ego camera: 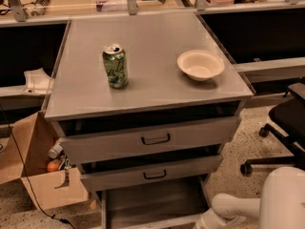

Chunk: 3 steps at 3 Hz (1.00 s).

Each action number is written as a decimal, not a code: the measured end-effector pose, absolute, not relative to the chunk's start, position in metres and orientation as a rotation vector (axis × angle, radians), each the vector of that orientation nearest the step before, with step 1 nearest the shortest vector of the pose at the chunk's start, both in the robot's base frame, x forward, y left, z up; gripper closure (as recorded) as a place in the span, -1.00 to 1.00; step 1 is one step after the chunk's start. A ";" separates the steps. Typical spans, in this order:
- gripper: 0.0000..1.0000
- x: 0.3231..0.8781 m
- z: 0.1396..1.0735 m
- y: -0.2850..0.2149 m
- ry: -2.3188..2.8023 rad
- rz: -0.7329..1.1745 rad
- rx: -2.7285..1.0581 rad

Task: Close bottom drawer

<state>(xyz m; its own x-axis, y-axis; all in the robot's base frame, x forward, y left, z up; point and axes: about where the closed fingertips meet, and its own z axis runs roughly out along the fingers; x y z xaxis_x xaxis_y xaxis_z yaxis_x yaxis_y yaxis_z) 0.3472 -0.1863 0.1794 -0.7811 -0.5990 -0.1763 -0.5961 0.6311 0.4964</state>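
One gripper (204, 222) only, low at the bottom edge of the view, just right of the bottom drawer (152, 202) and mostly cut off; spread or pressed together, cannot tell, nor whether touching anything. White arm (238, 205) reaching in from the lower right corner, forearm near level and pointing left toward that drawer. Bottom drawer pulled well out beneath the other two, shallow tray open to view. Middle drawer (181, 169) and top drawer (190, 135) each slightly ajar, dark gap above each front. On the grey cabinet top (152, 37), green can (115, 66) upright at left, cream bowl (200, 65) at right, well apart. Open cardboard box (33, 178) on the speckled floor at left; black office chair (286, 123) at right.
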 end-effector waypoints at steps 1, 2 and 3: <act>0.62 0.344 0.174 -0.180 -2.839 -0.937 1.040; 1.00 0.353 0.169 -0.176 -2.863 -1.054 1.084; 1.00 0.365 0.168 -0.165 -2.850 -1.135 1.206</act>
